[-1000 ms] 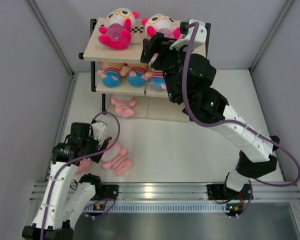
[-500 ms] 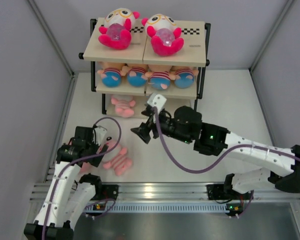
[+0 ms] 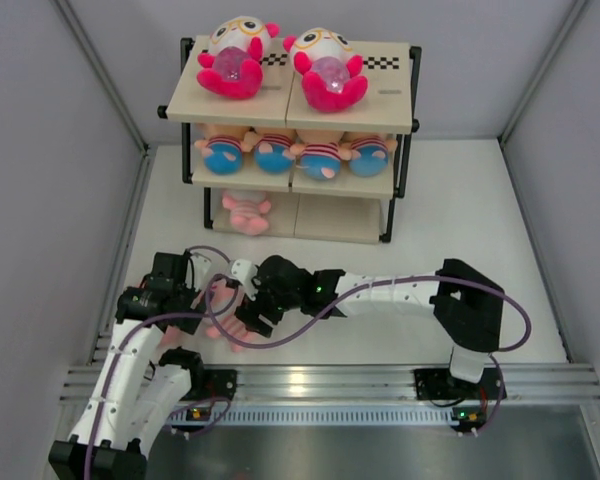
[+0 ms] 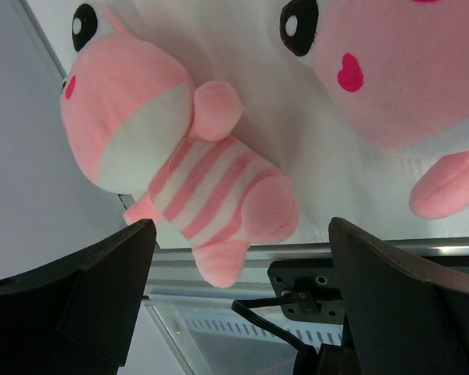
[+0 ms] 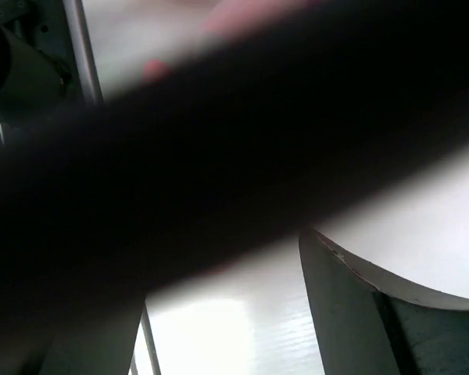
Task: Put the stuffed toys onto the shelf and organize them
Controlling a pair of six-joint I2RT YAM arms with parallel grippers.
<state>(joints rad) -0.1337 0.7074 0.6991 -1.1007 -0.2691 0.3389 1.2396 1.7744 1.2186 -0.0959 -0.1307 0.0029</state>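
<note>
Left claw: I am seeing the left claw [image 4: 238, 226] standing wide apart, released and gripping nothing, with its dark fingers [image 4: 86, 289] filling the lower corners of the wrist view.
Pink striped toy: a pink striped toy [image 4: 180, 164] is lying on the table [image 3: 430, 250] with its feet pointing into the gap. I cannot tell whether it is touching either finger.
Second pink toy: the second pink toy [image 4: 406, 70] is running off the top and right edges, showing only an eye, a cheek mark and one limb.
Right claw: the right claw [image 3: 252, 312] is reaching low across the table, covering part of those toys from above. It is released, not clenched.
Right wrist view: a dark blurred band [image 5: 180, 141] is blocking most of it, and the pink smear at the top is too blurred to name.
Shelf: the shelf [image 3: 392, 100] is standing at the far side, carrying two white-and-magenta toys [image 3: 232, 60] on top and peach toys [image 3: 280, 150] in the middle. A shelved pink toy [image 3: 245, 213] is half hiding under the middle board.
</note>
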